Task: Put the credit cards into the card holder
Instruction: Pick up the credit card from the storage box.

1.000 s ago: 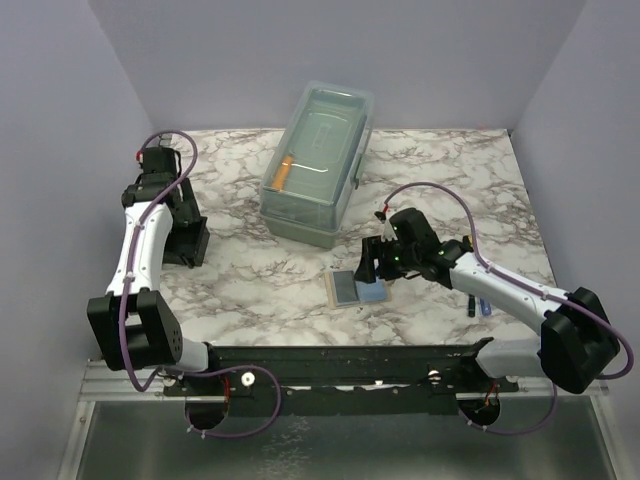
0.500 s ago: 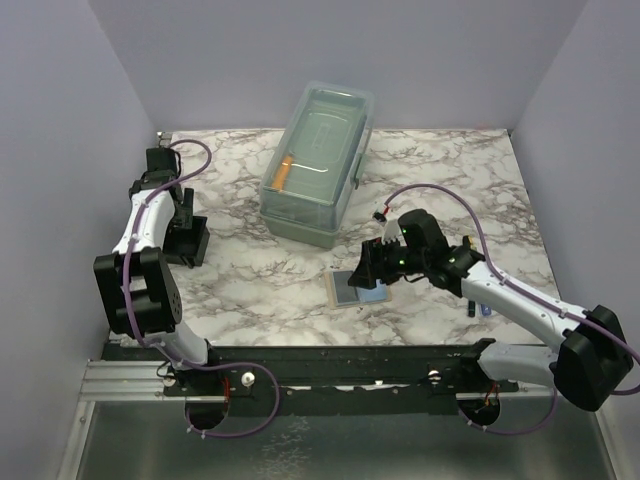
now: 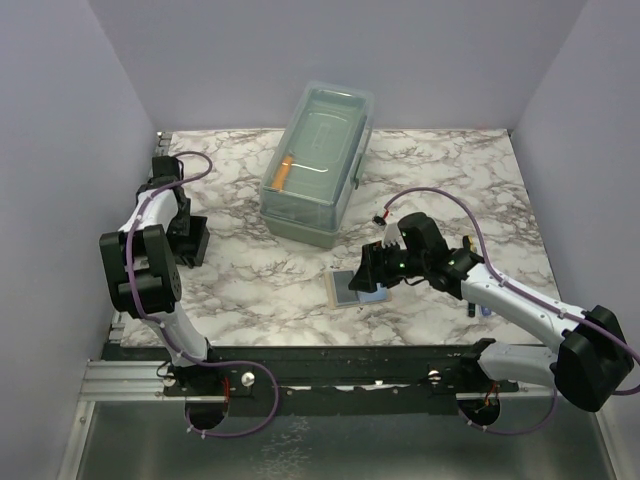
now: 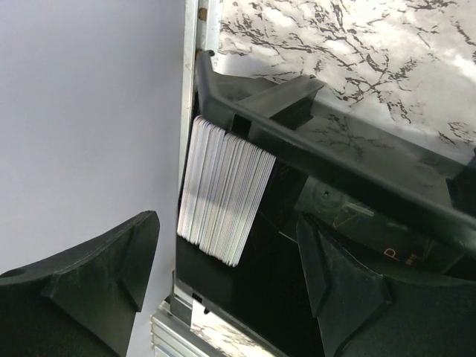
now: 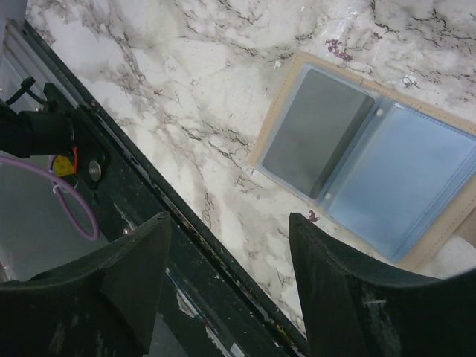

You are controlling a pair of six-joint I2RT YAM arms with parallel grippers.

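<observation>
A dark grey credit card point(image 5: 316, 134) and a light blue one point(image 5: 401, 190) lie side by side on a tan pad point(image 5: 279, 93), near the table's front edge point(image 3: 345, 288). My right gripper point(image 5: 230, 249) hovers just above them, open and empty, over the bare marble beside the grey card point(image 3: 368, 275). The black card holder point(image 4: 312, 156) stands at the far left point(image 3: 195, 243), with a stack of white cards point(image 4: 223, 190) in one slot. My left gripper point(image 4: 223, 279) is open and empty right over the holder point(image 3: 183, 222).
A large clear lidded box point(image 3: 318, 160) with an orange item inside stands at the back middle. A small blue item point(image 3: 484, 309) lies by the right arm. The black front rail point(image 5: 186, 245) runs just below the cards. The left wall is close to the holder.
My left arm has moved down, bringing its gripper lower over the holder. My right gripper has shifted slightly toward the cards.
</observation>
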